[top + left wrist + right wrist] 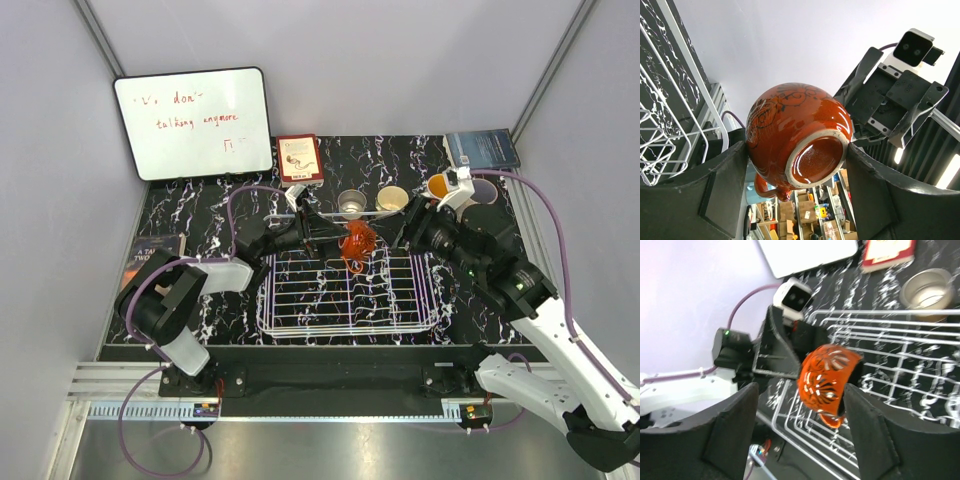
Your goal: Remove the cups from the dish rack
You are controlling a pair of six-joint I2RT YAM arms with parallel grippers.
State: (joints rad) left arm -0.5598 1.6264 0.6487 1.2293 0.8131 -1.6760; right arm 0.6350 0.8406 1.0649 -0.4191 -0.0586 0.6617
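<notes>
A squat reddish-brown cup (357, 242) with a handle hangs over the far edge of the white wire dish rack (350, 300). My left gripper (335, 240) is shut on it. In the left wrist view the cup (795, 140) shows its glazed base, pinched between both pads. My right gripper (405, 232) reaches in from the right with its jaws open. In the right wrist view the cup (827, 375) sits between the open fingers (865, 435), close to the right one and apart from the left. The rack (890, 355) below holds no other cup that I can see.
Behind the rack stand a silver metal cup, a cream cup (351, 204) (392, 198) and a tan one (437, 185) beside the right arm. A whiteboard (193, 122), a red book (299, 158), a blue book (482, 150) and a dark book (155, 250) lie around the table's edges.
</notes>
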